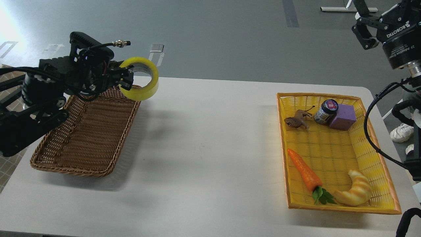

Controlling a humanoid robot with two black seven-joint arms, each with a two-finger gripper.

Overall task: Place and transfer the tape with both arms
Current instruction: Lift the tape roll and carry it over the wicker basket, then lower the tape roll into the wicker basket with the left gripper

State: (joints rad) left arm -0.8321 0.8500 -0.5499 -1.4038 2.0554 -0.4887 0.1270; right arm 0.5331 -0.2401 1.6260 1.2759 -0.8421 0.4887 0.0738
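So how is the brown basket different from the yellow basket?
The brown basket sits on the left, dark wicker with nothing visible inside; the yellow basket sits on the right, bright, holding toys and food. The left gripper holds the tape over the brown one's corner; nothing hangs over the yellow one. Both are woven rectangular trays.

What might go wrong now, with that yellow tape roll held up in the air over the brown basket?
1. The left gripper pinches the tape only by one side of its ring, so the roll could swing or slip out.
2. The tape hangs over the far corner of the brown basket; if dropped there, it may hit the rim and roll onto the table.
3. The right gripper is far off, above the yellow basket, so any handover needs a long reach.
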